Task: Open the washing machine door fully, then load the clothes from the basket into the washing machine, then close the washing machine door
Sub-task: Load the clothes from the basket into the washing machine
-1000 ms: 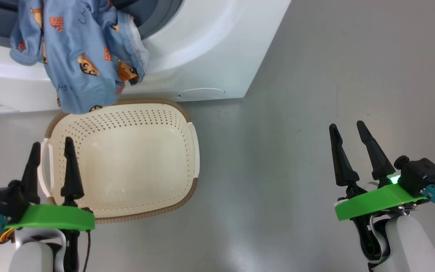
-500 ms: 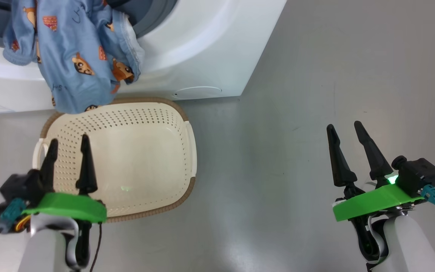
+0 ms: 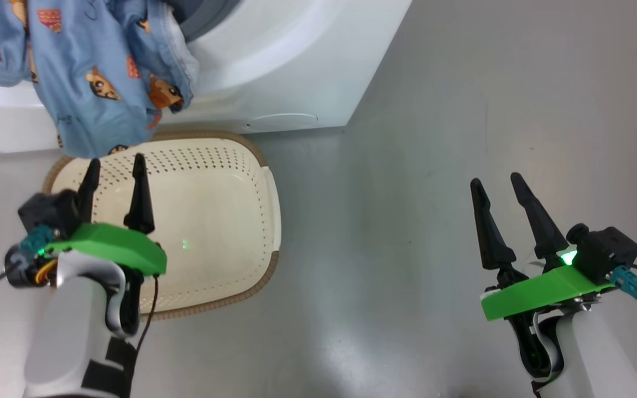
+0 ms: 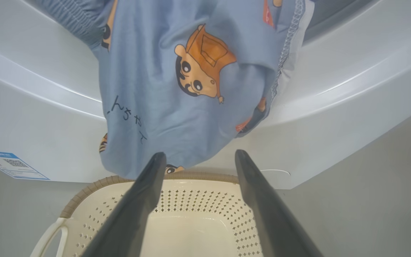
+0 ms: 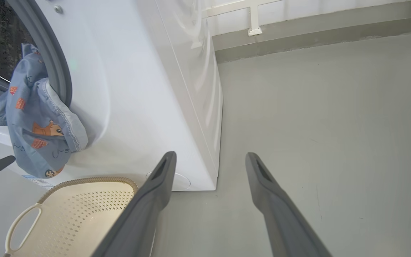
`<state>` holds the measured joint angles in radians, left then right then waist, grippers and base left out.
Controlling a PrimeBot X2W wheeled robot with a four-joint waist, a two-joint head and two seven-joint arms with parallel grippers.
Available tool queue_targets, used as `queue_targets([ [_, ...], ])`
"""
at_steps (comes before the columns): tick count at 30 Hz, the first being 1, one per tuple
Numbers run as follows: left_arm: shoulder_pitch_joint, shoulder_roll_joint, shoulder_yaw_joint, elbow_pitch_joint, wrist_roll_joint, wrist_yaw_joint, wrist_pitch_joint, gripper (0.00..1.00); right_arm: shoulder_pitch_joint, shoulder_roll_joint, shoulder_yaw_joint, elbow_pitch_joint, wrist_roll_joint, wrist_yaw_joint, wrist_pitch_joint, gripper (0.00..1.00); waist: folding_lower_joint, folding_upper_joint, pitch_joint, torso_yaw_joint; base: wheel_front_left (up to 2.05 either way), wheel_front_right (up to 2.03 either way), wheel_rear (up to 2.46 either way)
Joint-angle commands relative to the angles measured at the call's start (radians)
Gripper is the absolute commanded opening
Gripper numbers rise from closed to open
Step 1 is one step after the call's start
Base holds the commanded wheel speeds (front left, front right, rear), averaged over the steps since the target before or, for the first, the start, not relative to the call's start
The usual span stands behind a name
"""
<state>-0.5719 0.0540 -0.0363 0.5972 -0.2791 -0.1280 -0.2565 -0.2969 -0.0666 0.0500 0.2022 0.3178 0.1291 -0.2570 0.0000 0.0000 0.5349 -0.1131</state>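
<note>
L tool (image 3: 117,159) spread, over basket (image 3: 213,221) | clothes (image 3: 92,66) draped on washer (image 3: 296,66) lip

Lighting bright, diffuse, from overhead. Pale glare patch on floor (image 3: 329,354); streak highlights along washing machine (image 4: 351,89) front. Shadows soft, faint beside basket (image 3: 274,210). Wrist views bow straight edges; right pincer (image 5: 209,154) soft-edged near the lens.

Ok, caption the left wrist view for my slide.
Open left hand over cream perforated basket, facing light blue cartoon-print garment draped from white washing machine.
</note>
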Motion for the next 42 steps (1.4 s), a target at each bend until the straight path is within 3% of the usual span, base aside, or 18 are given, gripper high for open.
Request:
queue_targets([
  [1, -0.012, 0.029, 0.022, -0.008, -0.006, -0.003, -0.005, 1.0, -0.003, 0.002, 0.024, -0.024, -0.001, 0.002, -0.005, 1.0, 0.0, 0.0, 0.007, -0.005, 0.0, 0.0, 0.0],
  [17, -0.257, 0.059, 0.005, 0.255, -0.031, -0.003, -0.005, 1.0, -0.034, 0.01, 0.042, -0.027, 0.002, 0.002, -0.005, 1.0, 0.0, 0.0, 0.062, -0.041, 0.0, 0.0, 0.0],
  [25, -0.33, 0.07, 0.099, 0.336, -0.028, 0.025, -0.005, 1.0, -0.041, 0.013, 0.046, -0.031, 0.003, 0.002, -0.005, 1.0, 0.0, 0.0, 0.077, -0.05, 0.0, 0.0, 0.0],
  [33, -0.371, 0.084, 0.15, 0.367, -0.015, 0.012, -0.005, 1.0, -0.042, 0.015, 0.049, -0.033, 0.004, 0.002, -0.005, 1.0, 0.0, 0.0, 0.081, -0.055, 0.0, 0.0, 0.0],
  [34, -0.376, 0.086, 0.151, 0.372, -0.013, 0.009, -0.005, 0.95, -0.042, 0.015, 0.051, -0.033, 0.004, 0.002, -0.005, 1.0, 0.0, 0.0, 0.081, -0.056, 0.0, 0.0, 0.0],
  [35, -0.382, 0.09, 0.152, 0.376, -0.012, 0.007, -0.005, 0.66, -0.043, 0.015, 0.052, -0.032, 0.004, 0.002, -0.005, 1.0, 0.0, 0.0, 0.081, -0.057, 0.0, 0.0, 0.0],
  [36, -0.382, 0.09, 0.152, 0.376, -0.012, 0.007, -0.005, 0.66, -0.043, 0.015, 0.052, -0.032, 0.004, 0.002, -0.005, 1.0, 0.0, 0.0, 0.081, -0.057, 0.0, 0.0, 0.0],
  [37, -0.387, 0.092, 0.15, 0.381, -0.013, 0.004, -0.005, 0.41, -0.044, 0.015, 0.053, -0.032, 0.004, 0.002, -0.005, 1.0, 0.0, 0.0, 0.081, -0.058, 0.0, 0.0, 0.0],
  [39, -0.393, 0.093, 0.141, 0.386, -0.012, 0.0, -0.005, 0.0, -0.045, 0.015, 0.055, -0.031, 0.004, 0.002, -0.005, 1.0, 0.0, 0.0, 0.078, -0.061, 0.0, 0.0, 0.0],
  [42, -0.397, 0.089, 0.119, 0.384, -0.027, -0.002, -0.005, 0.0, -0.043, 0.015, 0.052, -0.031, 0.004, 0.002, -0.005, 1.0, 0.0, 0.0, 0.076, -0.061, 0.0, 0.0, 0.0],
])
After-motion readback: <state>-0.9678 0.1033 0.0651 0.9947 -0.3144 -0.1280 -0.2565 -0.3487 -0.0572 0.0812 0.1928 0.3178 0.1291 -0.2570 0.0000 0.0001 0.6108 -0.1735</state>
